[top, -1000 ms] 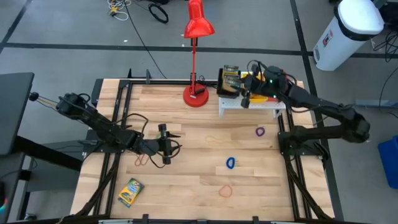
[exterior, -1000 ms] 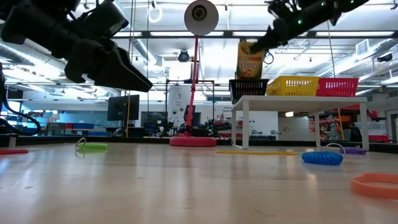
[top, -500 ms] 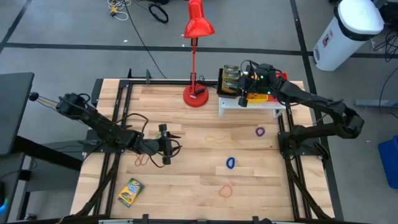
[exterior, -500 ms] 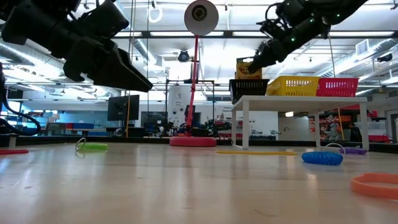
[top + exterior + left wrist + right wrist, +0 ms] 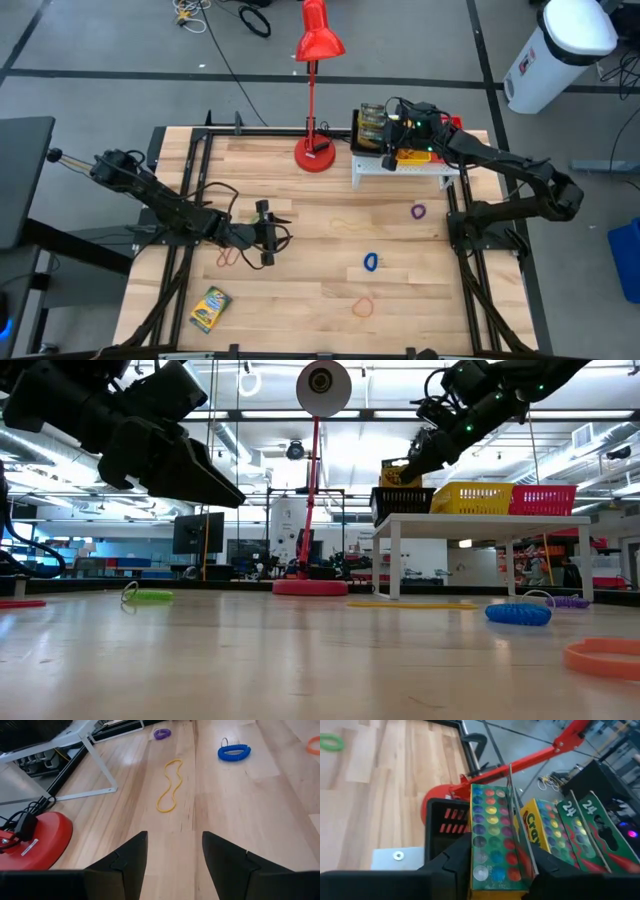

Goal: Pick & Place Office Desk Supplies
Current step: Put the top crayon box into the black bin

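Observation:
My right gripper (image 5: 391, 140) is at the far right of the table, over the black mesh bin (image 5: 365, 131) on a white stand (image 5: 405, 168), shut on a crayon box (image 5: 494, 838). Other crayon boxes (image 5: 580, 827) stand in that bin. The yellow bin (image 5: 470, 498) and the red bin (image 5: 543, 499) sit beside it on the stand. One more crayon box (image 5: 210, 307) lies flat near the table's near left corner. My left gripper (image 5: 265, 233) hangs open over the table's left middle, touching nothing. Loose bands lie on the wood: tan (image 5: 345, 225), purple (image 5: 417, 211), blue (image 5: 371, 262), orange (image 5: 362, 306). My right gripper pinches the crayon box between its two fingers (image 5: 451, 865), one on each side of the end (image 5: 492, 875) that is nearest the wrist. The fingers slant down from above. The box stands roughly upright with its far end inside the black bin; whether it touches the bottom is hidden.
The tall red lamp stands on its round base (image 5: 314, 155) just left of the stand. A reddish band (image 5: 228, 257) lies below my left gripper and a green loop (image 5: 150, 596) farther off. Bare wood lies in the table's middle and near side.
My right gripper has moved down and a little toward the table's left, over the black bin. The crayon box in it has sunk from about the bin's rim to roughly half inside the bin. The gripper has stayed shut on the box.

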Controlling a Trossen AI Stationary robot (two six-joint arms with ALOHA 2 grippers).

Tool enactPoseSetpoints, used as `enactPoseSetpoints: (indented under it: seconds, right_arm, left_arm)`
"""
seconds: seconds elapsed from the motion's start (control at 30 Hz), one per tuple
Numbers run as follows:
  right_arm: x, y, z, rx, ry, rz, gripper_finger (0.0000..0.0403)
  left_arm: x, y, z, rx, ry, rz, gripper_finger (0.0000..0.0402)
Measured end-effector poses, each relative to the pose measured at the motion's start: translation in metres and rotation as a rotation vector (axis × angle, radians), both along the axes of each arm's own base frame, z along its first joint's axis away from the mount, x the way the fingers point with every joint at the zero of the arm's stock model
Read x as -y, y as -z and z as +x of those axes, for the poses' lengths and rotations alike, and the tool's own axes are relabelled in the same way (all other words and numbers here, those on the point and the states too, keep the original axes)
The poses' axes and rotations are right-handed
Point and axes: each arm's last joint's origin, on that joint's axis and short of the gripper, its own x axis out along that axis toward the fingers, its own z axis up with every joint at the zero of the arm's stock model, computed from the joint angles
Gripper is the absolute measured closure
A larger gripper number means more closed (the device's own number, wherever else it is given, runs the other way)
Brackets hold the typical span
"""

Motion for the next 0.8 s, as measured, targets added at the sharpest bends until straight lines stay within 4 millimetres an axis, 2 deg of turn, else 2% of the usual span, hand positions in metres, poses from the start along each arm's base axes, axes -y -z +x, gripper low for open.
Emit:
enactPoseSetpoints:
  seconds: [0.33, 0.6, 0.8]
  right_arm:
    - [0.001, 0.000, -0.001, -0.010, 0.047, -0.022, 0.0197]
    - [0.003, -0.002, -0.001, -0.013, 0.090, -0.052, 0.0164]
    - [-0.008, -0.008, 0.010, 0.026, 0.087, -0.120, 0.0143]
  left_arm:
    - [0.000, 0.000, 0.000, 0.002, 0.002, -0.013, 0.0206]
    - [0.000, 0.000, 0.000, 0.003, 0.001, -0.016, 0.0206]
    - [0.000, 0.000, 0.000, 0.003, -0.002, -0.022, 0.0206]
